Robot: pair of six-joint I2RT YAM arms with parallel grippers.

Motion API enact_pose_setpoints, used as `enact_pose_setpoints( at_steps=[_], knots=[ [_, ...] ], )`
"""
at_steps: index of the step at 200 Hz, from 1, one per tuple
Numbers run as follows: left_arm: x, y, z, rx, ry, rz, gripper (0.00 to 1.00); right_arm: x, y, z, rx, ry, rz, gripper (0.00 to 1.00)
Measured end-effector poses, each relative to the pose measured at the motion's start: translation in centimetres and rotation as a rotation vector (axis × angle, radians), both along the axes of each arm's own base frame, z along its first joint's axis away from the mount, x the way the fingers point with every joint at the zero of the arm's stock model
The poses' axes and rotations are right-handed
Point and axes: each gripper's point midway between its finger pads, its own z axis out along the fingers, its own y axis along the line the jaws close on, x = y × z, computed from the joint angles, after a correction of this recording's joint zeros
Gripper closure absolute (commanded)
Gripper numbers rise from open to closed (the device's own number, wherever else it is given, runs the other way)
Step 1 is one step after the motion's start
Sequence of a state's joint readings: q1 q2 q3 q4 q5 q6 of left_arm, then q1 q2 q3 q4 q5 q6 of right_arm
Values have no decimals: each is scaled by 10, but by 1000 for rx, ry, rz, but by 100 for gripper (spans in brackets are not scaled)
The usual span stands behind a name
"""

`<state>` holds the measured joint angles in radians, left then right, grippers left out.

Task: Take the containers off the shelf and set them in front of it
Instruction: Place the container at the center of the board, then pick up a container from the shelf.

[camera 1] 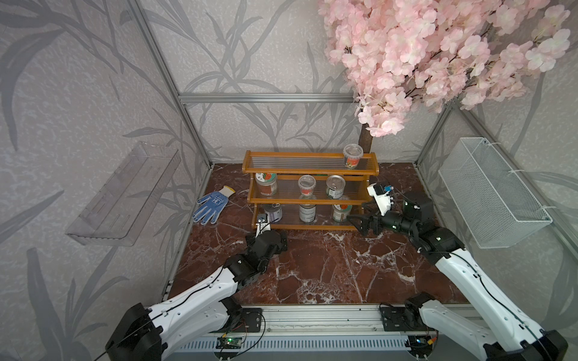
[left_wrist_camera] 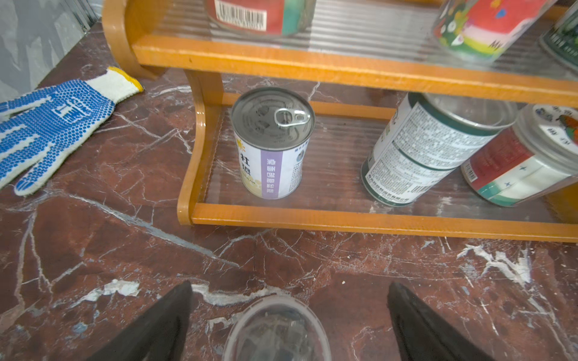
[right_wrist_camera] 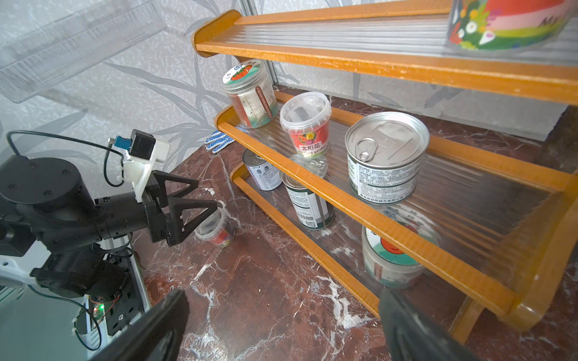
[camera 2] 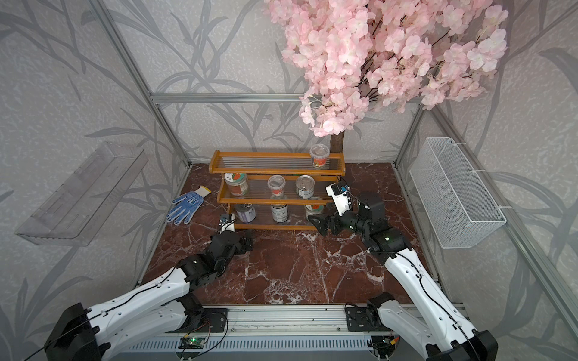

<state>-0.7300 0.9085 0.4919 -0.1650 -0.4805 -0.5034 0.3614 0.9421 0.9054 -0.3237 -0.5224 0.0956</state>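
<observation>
While the left gripper (left_wrist_camera: 289, 286) gapes wide, the clear cup (left_wrist_camera: 276, 328) stands between its jaws.

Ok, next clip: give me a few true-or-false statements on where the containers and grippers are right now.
1. A clear cup stands on the table before the shelf. True.
2. The top tier is empty. False: a lidded cup stands on it.
3. The left gripper clamps the clear cup. False: its jaws stand open beside it.
4. The right gripper holds a tin. False: open, empty.
5. A glove lies beside the shelf. True.
</observation>
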Motion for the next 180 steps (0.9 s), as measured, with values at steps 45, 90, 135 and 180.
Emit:
enact_pose_setpoints(
  at_steps=[45,90,135,180],
  knots=[
    [14,-26,78,-44,-91,-122,0,5,-1,46,7,-69,-8,1],
    [23,-36,112,-98,-147,-285,0,37,-15,75,-38,-111,-84,1],
    [28,-33,122,-129,-166,-400,0,88,-25,76,-103,-118,-155,1],
    [25,-40,141,-187,-216,-488,0,136,-20,66,-154,-133,-181,1]
  ],
)
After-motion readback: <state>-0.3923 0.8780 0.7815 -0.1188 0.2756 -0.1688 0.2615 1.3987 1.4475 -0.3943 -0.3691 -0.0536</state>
